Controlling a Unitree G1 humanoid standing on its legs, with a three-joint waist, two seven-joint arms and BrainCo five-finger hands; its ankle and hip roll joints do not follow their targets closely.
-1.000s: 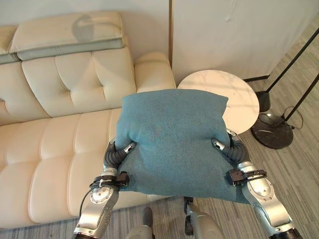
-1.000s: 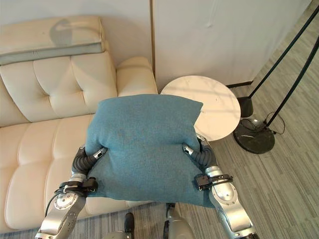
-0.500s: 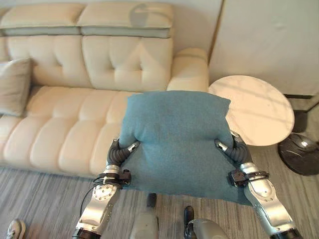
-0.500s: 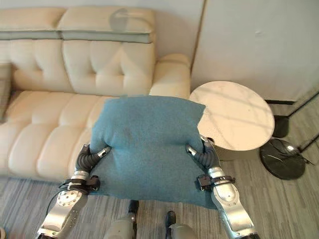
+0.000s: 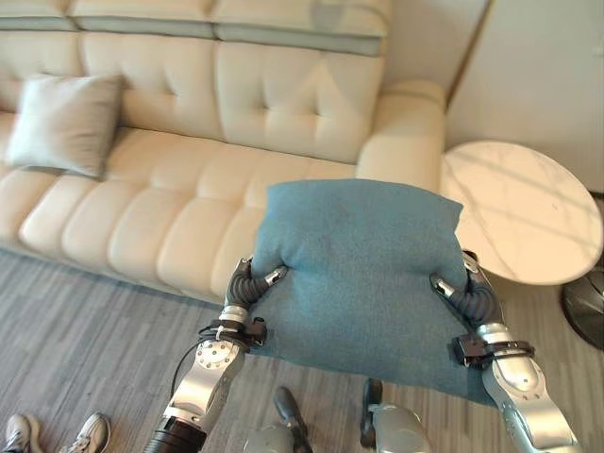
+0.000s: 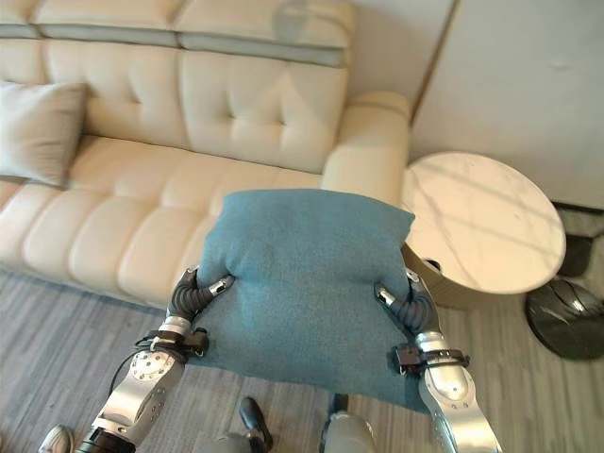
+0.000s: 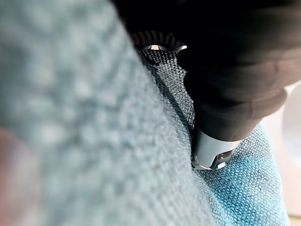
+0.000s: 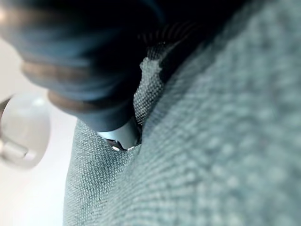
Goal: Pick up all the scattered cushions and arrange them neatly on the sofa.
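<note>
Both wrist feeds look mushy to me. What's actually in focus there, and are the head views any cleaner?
Left wrist view: near teal cushion fabric is blurred; weave is crisp only past the thumb. Right wrist view: likewise, sharp weave beside the hand. Left eye view: evenly lit and clear, grey cushion slightly soft.

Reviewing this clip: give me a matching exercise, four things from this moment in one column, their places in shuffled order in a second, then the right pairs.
Things:
1. blue cushion
2. grey cushion
3. round white table
4. person's shoes

Places:
A. on the floor, at the view's lower left corner
B. beside the sofa armrest
C. held between left hand and right hand
D. leaning against the sofa back, far left

Pairs: 1-C, 2-D, 3-B, 4-A
</note>
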